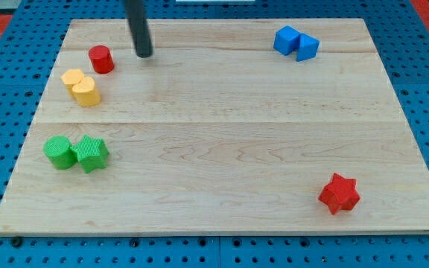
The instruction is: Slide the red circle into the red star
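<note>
Eight blocks on wooden board (222,141). Red circle (101,59) at view's upper left; my tip (144,53) just to its right, apart from it, touching no block. No hand on this rig: bare rod, holding nothing. Red star (339,193) at lower right, well apart from circle. Yellow pair (81,86) just below circle, shapes probably rounded, hard to tell. Green circle (59,152) touching green star (91,153) at left. Blue pair (296,42) at upper right.
</note>
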